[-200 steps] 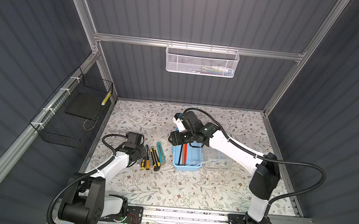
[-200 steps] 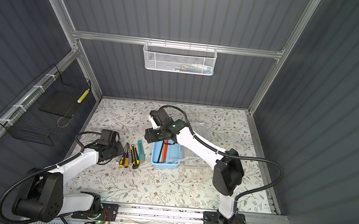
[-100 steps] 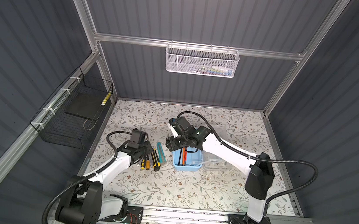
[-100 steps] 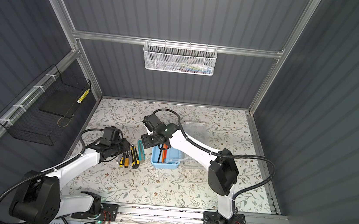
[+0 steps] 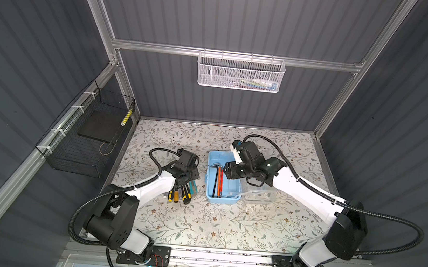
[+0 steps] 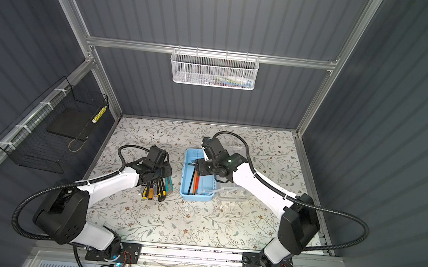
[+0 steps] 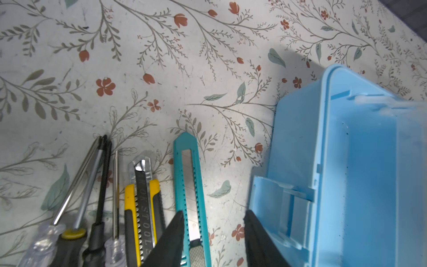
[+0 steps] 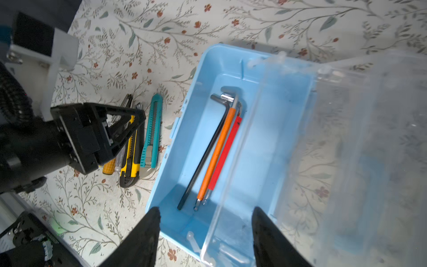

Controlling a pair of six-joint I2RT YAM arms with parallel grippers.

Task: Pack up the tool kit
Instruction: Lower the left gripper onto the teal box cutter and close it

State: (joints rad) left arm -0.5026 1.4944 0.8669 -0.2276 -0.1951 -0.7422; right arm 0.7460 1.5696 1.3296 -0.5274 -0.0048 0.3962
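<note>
The left claw [image 7: 215, 215] has moved over the teal utility knife [image 7: 187, 166] beside the light-blue box [image 5: 220, 200], open and empty, so this knife seems next. The right claw [image 8: 206, 209] waits open above the packed hex keys [image 8: 217, 148].

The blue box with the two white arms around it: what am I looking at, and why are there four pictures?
This is a robot with a left arm and a right arm. Both are mounted on a rail at the table's near edge, and each ends in a two-fingered hand. The two wide pictures come from two cameras overhead. The two close-ups come from small cameras on the arms' wrists.

On the flowered table lies an open light-blue tool box. Its clear lid is folded out beside it, and L-shaped hex keys lie inside.

Left of the box, in a row, lie screwdrivers, a yellow-black utility knife and a teal utility knife.

The left hand hangs open over that row. The right hand hangs open above the box. Neither holds anything.
</note>
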